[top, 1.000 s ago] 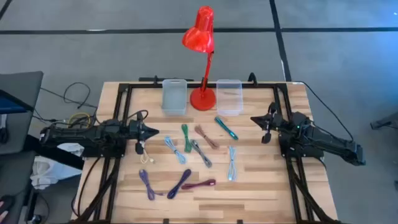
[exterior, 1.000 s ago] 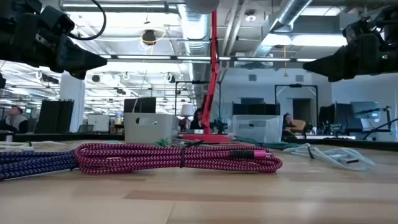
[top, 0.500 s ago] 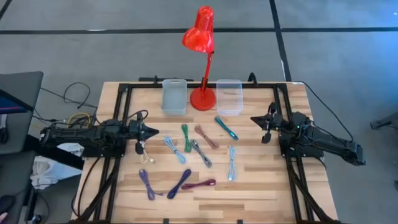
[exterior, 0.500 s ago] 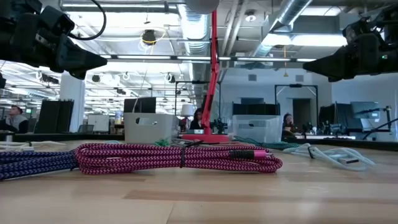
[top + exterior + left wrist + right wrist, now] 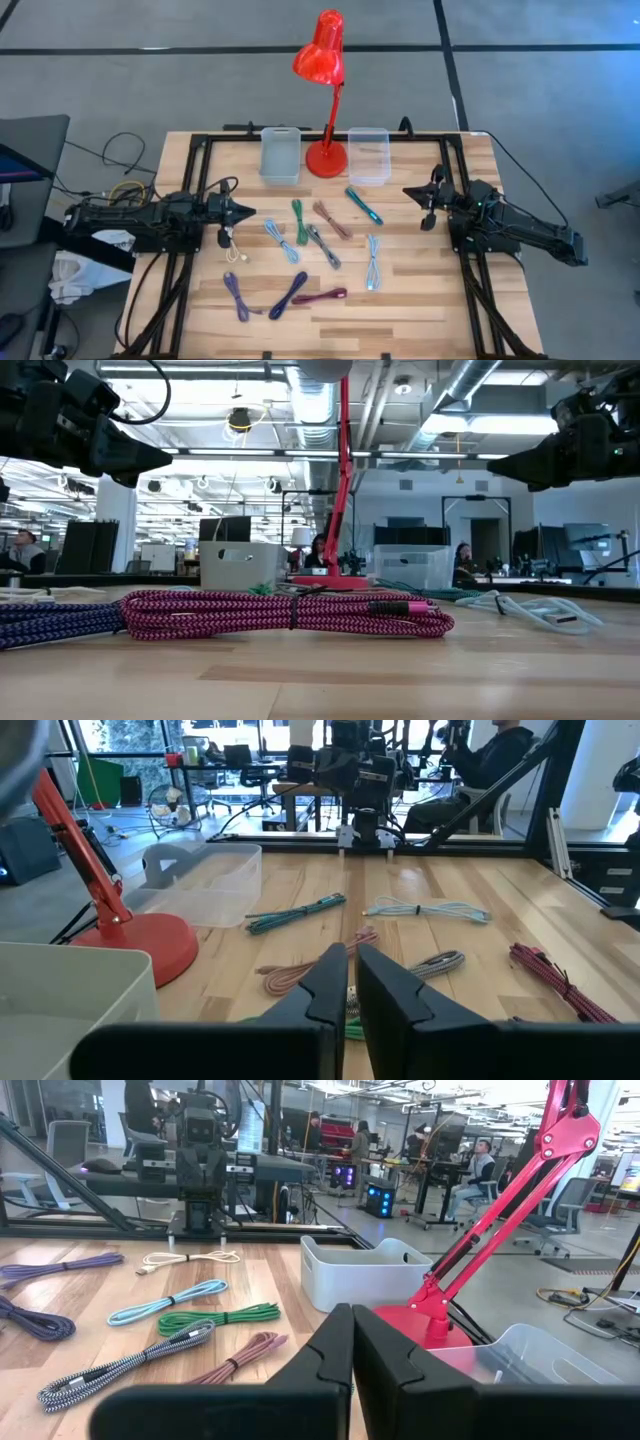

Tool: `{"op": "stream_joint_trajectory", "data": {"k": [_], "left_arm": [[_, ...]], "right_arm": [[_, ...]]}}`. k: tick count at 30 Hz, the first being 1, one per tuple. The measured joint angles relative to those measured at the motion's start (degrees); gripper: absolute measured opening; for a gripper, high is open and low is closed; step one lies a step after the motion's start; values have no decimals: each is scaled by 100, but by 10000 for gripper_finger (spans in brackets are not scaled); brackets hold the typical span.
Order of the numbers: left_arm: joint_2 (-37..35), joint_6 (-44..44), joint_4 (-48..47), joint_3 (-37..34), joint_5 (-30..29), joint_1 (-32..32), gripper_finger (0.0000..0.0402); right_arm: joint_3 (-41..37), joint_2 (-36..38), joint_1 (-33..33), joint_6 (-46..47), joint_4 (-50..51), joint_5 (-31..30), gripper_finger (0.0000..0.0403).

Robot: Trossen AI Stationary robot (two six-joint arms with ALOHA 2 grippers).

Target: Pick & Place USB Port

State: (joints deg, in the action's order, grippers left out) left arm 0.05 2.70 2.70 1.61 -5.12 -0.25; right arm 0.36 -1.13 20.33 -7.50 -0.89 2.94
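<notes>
Several coiled USB cables lie flat on the wooden table between the arms: white [image 5: 232, 245], light blue [image 5: 281, 241], green [image 5: 299, 221], grey braided [image 5: 323, 246], brown [image 5: 332, 218], teal [image 5: 364, 205], a second light blue [image 5: 373, 262], purple [image 5: 236, 295], dark blue [image 5: 288, 294] and magenta [image 5: 320, 297]. My left gripper [image 5: 245, 212] hovers at the table's left side, shut and holding nothing, pointing toward the cables. My right gripper [image 5: 407, 191] hovers at the right side, also shut and empty. The low view shows the magenta cable [image 5: 290, 613] nearest, with both grippers high above the table.
A grey bin [image 5: 281, 154] and a clear bin [image 5: 369, 153] stand at the far edge, with a red desk lamp's base [image 5: 326, 158] between them. A black frame [image 5: 190, 200] runs along the table's sides. Bare wood lies along the near edge [image 5: 400, 320].
</notes>
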Motion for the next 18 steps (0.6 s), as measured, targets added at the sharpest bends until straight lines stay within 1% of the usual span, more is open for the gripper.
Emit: {"op": "stream_joint_trajectory", "data": {"k": [18], "left_arm": [[0,0,35,0,2,2,26]], "right_arm": [[-1,1,0,2,0,1,0]]}}
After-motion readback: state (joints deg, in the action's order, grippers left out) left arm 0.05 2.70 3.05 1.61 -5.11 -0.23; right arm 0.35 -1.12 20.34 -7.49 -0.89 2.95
